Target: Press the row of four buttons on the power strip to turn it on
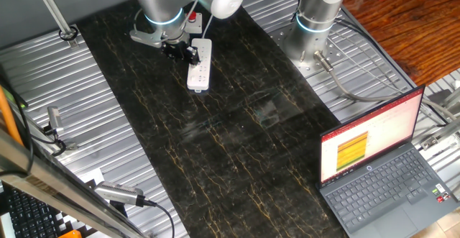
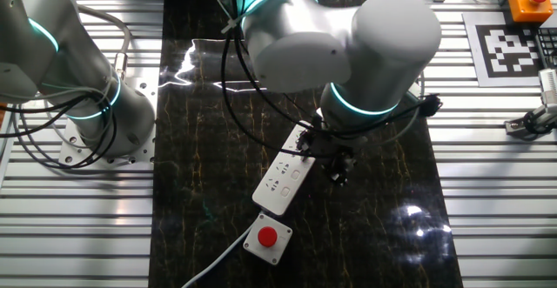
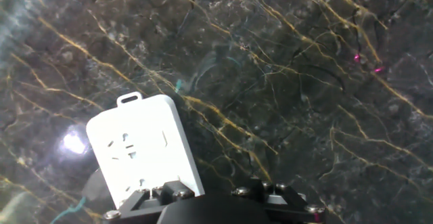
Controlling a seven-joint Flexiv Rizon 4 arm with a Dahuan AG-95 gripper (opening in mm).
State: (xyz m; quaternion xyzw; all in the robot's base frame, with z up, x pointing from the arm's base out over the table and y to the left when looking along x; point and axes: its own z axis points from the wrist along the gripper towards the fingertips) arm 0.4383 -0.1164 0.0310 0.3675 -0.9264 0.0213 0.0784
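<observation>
The white power strip [image 1: 200, 65] lies lengthwise on the dark marble mat [image 1: 237, 137]. The other fixed view shows the power strip [image 2: 283, 179] with dark socket holes, and the row of four buttons [image 2: 297, 178] runs as small marks along the side nearest the hand. My gripper [image 1: 180, 51] hangs low at the side of the strip, near its far end and partly over it. From the other side the gripper [image 2: 337, 168] stands right of the strip. In the hand view the power strip [image 3: 143, 158] fills the lower left, and the gripper [image 3: 210, 207] shows its two dark fingers at the bottom edge.
A small grey box with a red round button [image 2: 268, 236] sits by the strip's cable end. A second arm's base [image 1: 315, 24] stands on the ribbed metal table [image 1: 50, 87]. An open laptop [image 1: 381, 170] is at the front right.
</observation>
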